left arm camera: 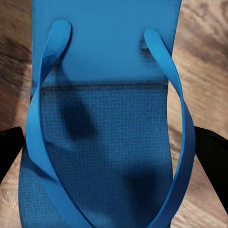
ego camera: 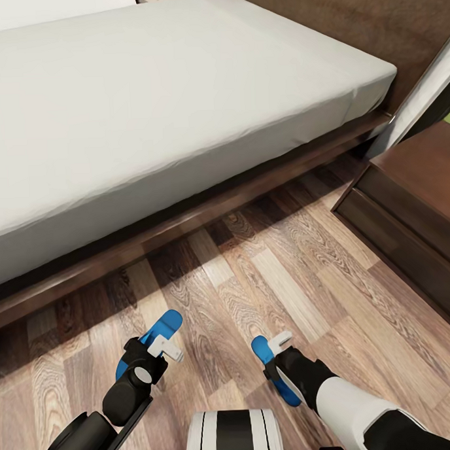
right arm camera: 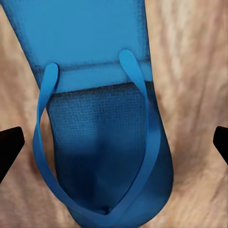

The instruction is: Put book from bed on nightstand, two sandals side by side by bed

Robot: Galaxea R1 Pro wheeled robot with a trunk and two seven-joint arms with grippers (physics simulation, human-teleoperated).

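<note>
Over on our left, the left gripper (ego camera: 166, 347) hangs right above the left sandal (ego camera: 158, 336), which lies flat on the wood floor (ego camera: 279, 275) near the bed (ego camera: 148, 110). From the left wrist camera the jaws stand spread, dark tips off either edge of that sandal (left arm camera: 104, 133). Across to the right gripper (ego camera: 280, 344): jaws spread as well, straddling the right sandal (right arm camera: 104, 142), pinching nothing. The pair sits somewhat apart, toes angled differently. We'd nudge them closer and parallel, gripping the sole edges, not the thin straps. The nightstand (ego camera: 413, 197) stands at far right; no book in sight.
</note>
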